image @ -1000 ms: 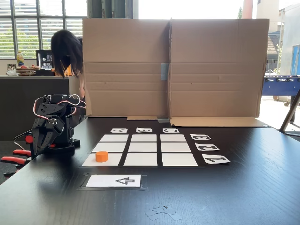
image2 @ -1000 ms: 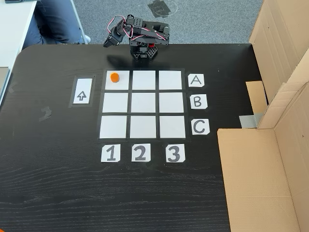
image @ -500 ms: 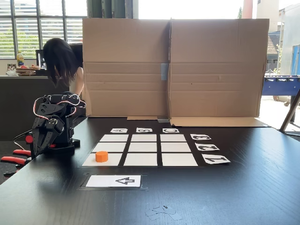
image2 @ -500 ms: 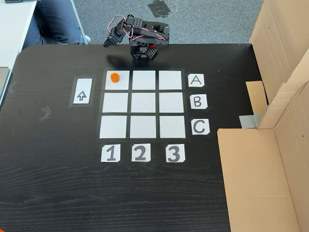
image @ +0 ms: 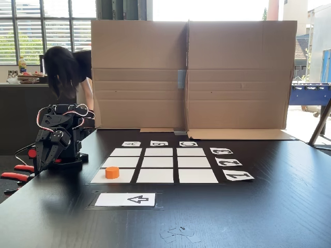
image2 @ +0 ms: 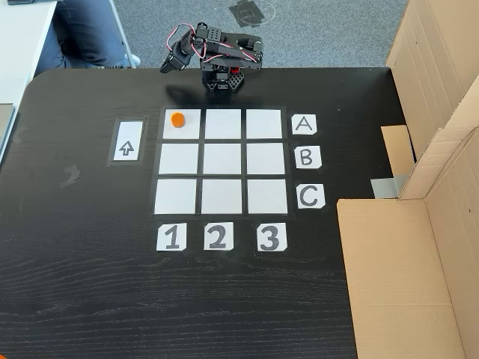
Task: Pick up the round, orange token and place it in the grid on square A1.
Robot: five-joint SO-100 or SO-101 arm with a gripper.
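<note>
Orange token [image2: 177,119] resting on square A1 [image2: 185,129] of the grid [image2: 221,161], near that cell's upper-left part in the top-down fixed view. Gripper [image: 42,153] folded at the table edge, apart from the token; open or closed cannot be told.

cardboard screen [image: 191,72], bright windows [image: 41,31], grey floor [image2: 322,34]

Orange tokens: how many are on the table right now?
1. The token sits on square A1, the corner cell nearest the arm, in row A, column 1; in the other fixed view it is at. None seen elsewhere, though the cardboard screens could hide some.
</note>
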